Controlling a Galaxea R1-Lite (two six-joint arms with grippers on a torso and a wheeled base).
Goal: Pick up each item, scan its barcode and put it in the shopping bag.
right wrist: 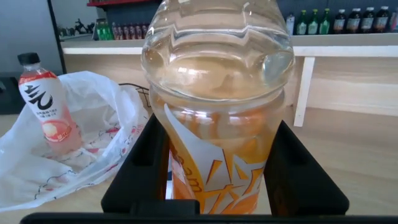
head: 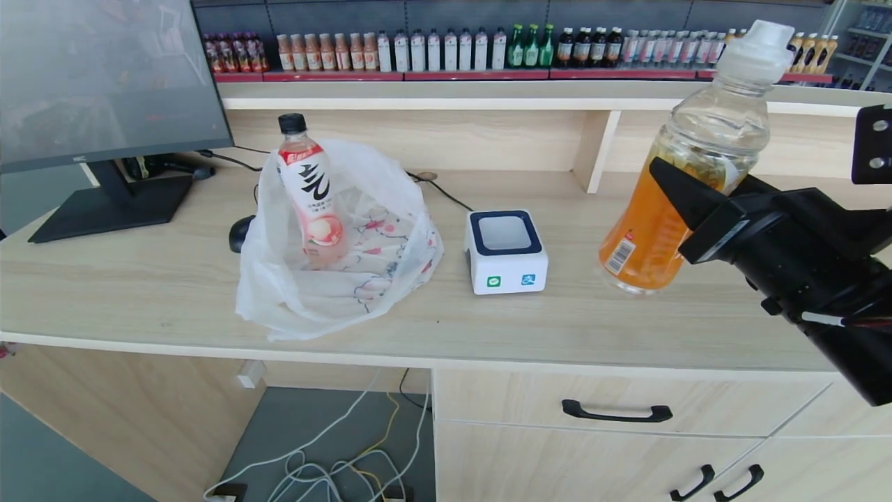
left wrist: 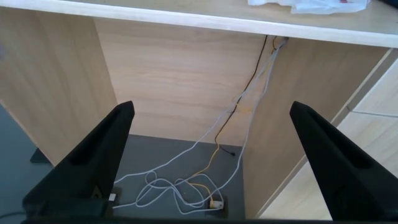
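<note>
one pink bottle (head: 313, 202) in one bag (head: 397, 268); right gripper (right wrist: 221, 168) clamps one orange bottle (head: 644, 233); left gripper (left wrist: 211, 143) spread

The head camera looks from high up, forward and down, over the whole table (head: 174, 279) and the shopping bag (head: 390, 230). The right wrist camera sits very near the orange bottle (right wrist: 217, 124) and looks across the table to that same bag. The left wrist camera is in front of the table and above its top, looking past the left hand (left wrist: 211, 107) at cables (left wrist: 158, 185) on the floor (left wrist: 180, 158).
</note>
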